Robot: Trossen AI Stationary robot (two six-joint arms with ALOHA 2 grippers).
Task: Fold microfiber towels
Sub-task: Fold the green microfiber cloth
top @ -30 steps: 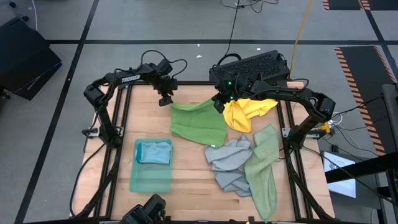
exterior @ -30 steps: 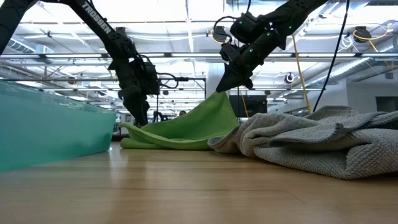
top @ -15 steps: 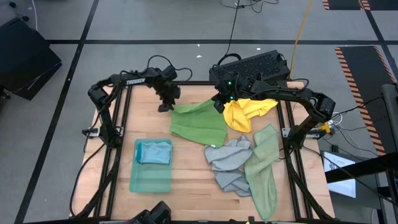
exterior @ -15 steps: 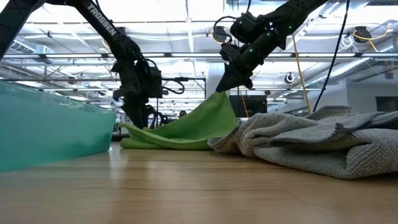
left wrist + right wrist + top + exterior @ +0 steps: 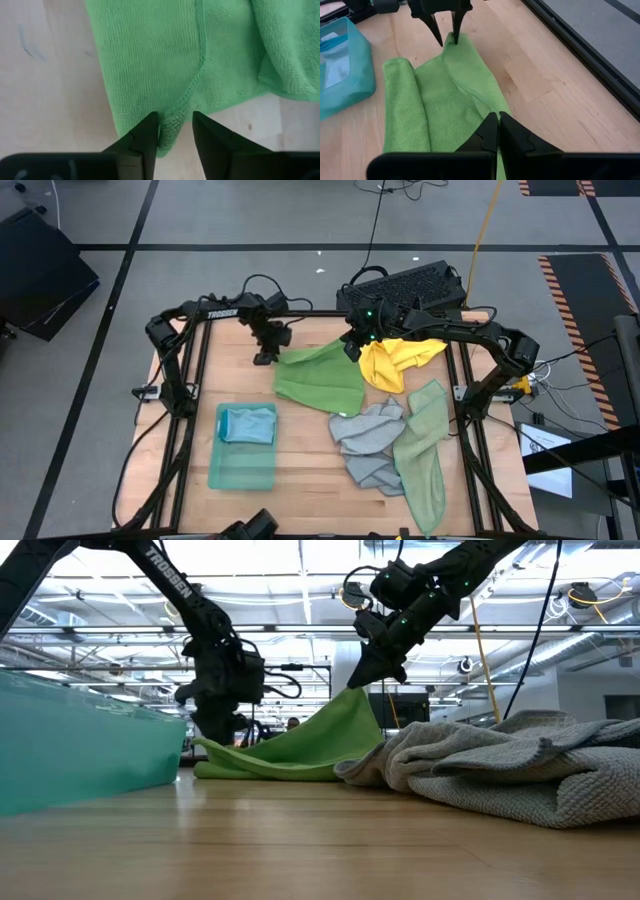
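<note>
Here the bright green towel point(image 5: 320, 377) lies near the table's centre, slightly toward 12 o'clock, with both grippers at its far edge. The left gripper point(image 5: 175, 131) is down at the corner of that towel at about 11 o'clock from the table's middle; in the left wrist view its 2 fingers point(image 5: 145, 135) straddle the hemmed corner with a gap between them, partly parted and not yet pinching the cloth flat, so whether the cloth is truly gripped cannot be told. The right gripper point(image 5: 497, 131) is at the towel's other far corner, at about 1 o'clock, its fingers pressed together on the green cloth and holding that corner up off the wood; the low view shows the towel rising to a peak under it point(image 5: 372, 675). Part of the green towel is rolled over on itself, hiding its underside. A yellow towel point(image 5: 398, 361) lies bunched at 2 o'clock, partly under the right arm. A grey towel point(image 5: 369, 442) sits crumpled at 4 o'clock, and a pale sage green towel point(image 5: 424, 448) stretches beside it toward 5 o'clock, overlapping the table's rail. At 8 o'clock a teal bin point(image 5: 242, 465) holds a folded light blue towel point(image 5: 247, 424); the bin's tinted wall blurs whatever else may be inside. In the low view the grey towel blocks everything behind it.
</note>
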